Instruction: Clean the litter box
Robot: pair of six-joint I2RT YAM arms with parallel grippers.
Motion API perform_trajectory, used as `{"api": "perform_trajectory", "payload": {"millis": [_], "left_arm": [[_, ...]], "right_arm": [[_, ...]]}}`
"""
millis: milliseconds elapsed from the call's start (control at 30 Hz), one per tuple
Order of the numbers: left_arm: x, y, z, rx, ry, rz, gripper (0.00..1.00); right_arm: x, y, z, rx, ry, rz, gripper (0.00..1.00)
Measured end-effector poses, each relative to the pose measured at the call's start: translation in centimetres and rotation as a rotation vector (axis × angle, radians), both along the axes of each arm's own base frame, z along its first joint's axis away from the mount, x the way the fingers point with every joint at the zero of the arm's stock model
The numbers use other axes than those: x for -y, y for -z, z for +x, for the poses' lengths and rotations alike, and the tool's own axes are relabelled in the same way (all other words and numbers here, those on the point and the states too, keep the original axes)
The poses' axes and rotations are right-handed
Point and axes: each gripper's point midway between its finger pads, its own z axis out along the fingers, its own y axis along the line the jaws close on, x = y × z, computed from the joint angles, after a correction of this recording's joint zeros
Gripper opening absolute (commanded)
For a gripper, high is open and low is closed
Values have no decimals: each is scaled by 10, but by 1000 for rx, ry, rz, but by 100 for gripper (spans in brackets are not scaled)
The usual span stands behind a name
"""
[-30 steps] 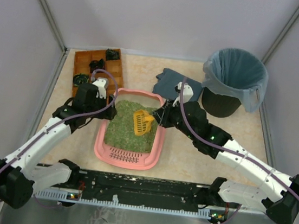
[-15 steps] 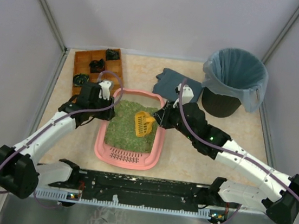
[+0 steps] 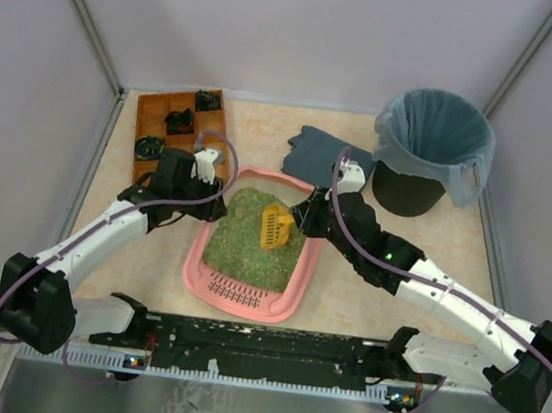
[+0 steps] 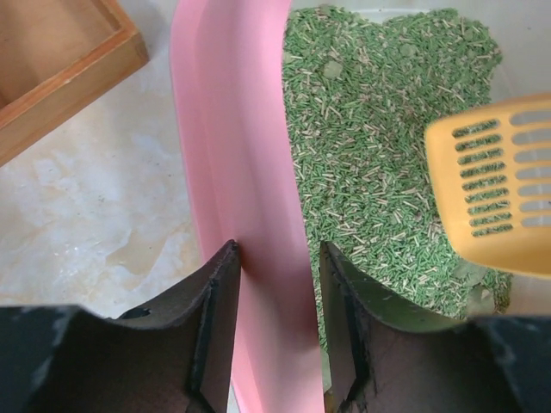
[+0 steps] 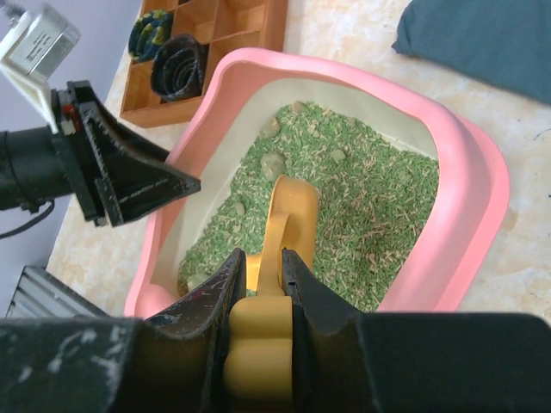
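Note:
The pink litter box (image 3: pixel 244 303) with green litter (image 3: pixel 251 249) lies mid-table, its slotted grille at the near end. My left gripper (image 3: pixel 214 206) is partly open around the box's left rim near the far corner; in the left wrist view the rim (image 4: pixel 232 129) runs between the jaws of my left gripper (image 4: pixel 275 258). My right gripper (image 3: pixel 300 220) is shut on the handle of a yellow slotted scoop (image 3: pixel 275 227), which hangs over the litter. In the right wrist view the scoop (image 5: pixel 288 211) points into the box from my right gripper (image 5: pixel 263 262), near several pale clumps (image 5: pixel 274 162).
A brown wooden compartment tray (image 3: pixel 175 124) with dark items stands at the far left. A dark blue cloth (image 3: pixel 323 152) lies behind the box. A black bin with a blue-grey bag (image 3: pixel 433 145) stands at the far right.
My left gripper has moved right along the box's far-left rim and now has it between its open jaws. The box has shifted right and turned. The scoop has moved slightly right with the right gripper.

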Motion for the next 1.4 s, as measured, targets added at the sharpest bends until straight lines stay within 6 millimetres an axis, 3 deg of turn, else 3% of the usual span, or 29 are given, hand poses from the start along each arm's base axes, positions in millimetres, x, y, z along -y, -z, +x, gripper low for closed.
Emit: {"api": "perform_trajectory", "payload": {"millis": [167, 300, 733, 933, 1100, 1400], "left_arm": [[7, 0, -4, -4, 28, -10, 54], [7, 0, -4, -1, 28, -5, 47], [5, 2, -3, 22, 44, 11, 44], [5, 2, -2, 24, 48, 14, 44], [5, 3, -2, 24, 50, 16, 44], [5, 3, -2, 23, 50, 17, 44]], "right_arm": [[-1, 10, 15, -10, 71, -29, 0], [-12, 21, 32, -41, 120, -71, 0], [-41, 62, 70, -172, 137, -84, 0], [-68, 77, 67, -247, 24, -23, 0], [-85, 92, 52, -307, -64, 63, 0], [-86, 91, 37, -255, -186, 75, 0]]}}
